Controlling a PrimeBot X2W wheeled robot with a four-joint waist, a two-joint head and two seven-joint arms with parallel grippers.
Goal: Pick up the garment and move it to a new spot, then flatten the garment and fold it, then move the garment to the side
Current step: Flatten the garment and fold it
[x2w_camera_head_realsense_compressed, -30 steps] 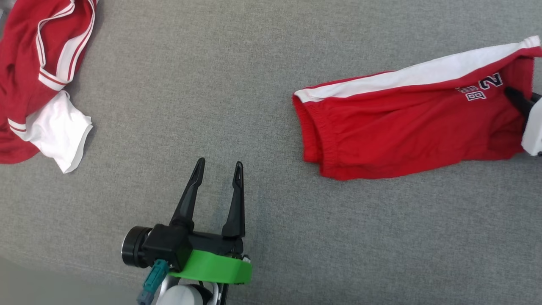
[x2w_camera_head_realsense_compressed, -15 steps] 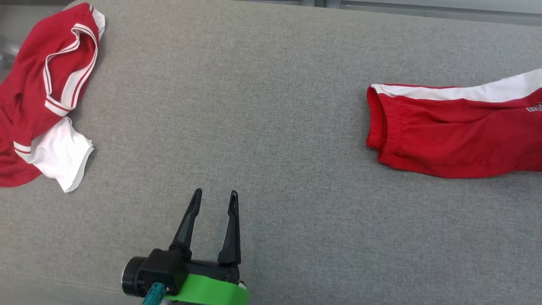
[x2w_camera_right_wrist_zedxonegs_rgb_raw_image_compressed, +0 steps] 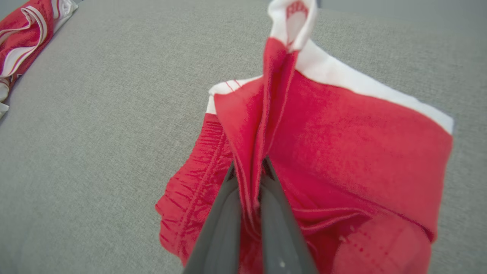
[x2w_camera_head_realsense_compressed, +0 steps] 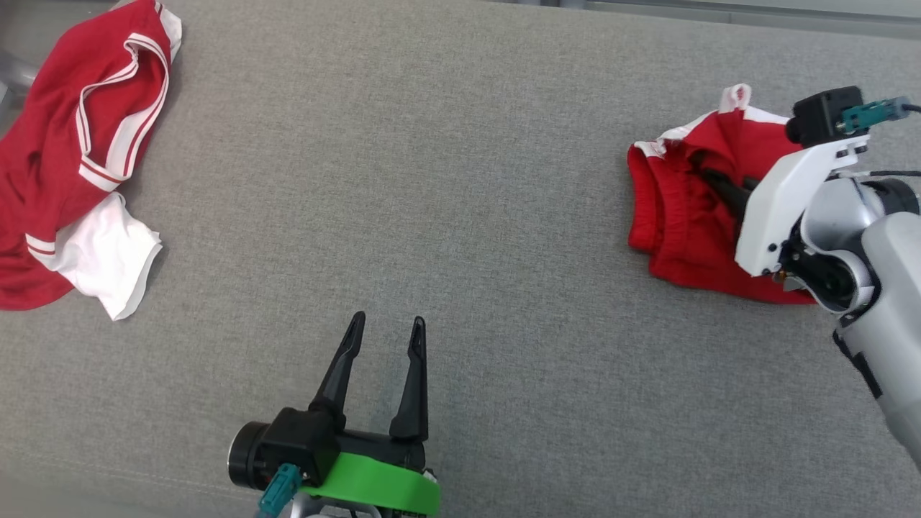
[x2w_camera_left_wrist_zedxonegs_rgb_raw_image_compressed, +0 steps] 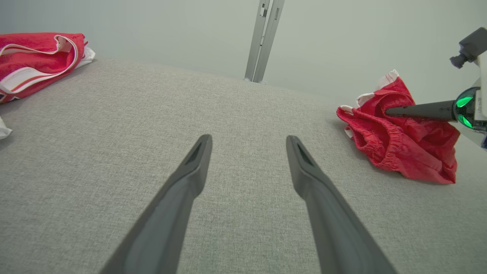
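The red shorts (x2w_camera_head_realsense_compressed: 676,216), flat a moment ago, are now bunched up in the right tool (x2w_camera_right_wrist_zedxonegs_rgb_raw_image_compressed: 248,169) that pinches them, so folding seems under way; the left tool (x2w_camera_head_realsense_compressed: 387,325) waits, fingers apart.

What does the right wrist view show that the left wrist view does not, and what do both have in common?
Right wrist view: the pinch itself, close up, the right claw shut on a raised fold of the red shorts. Left wrist view: the open left claw and a metal post behind the grey surface. Both: the red shorts, the right claw, the grey surface and a second red-and-white garment far off.
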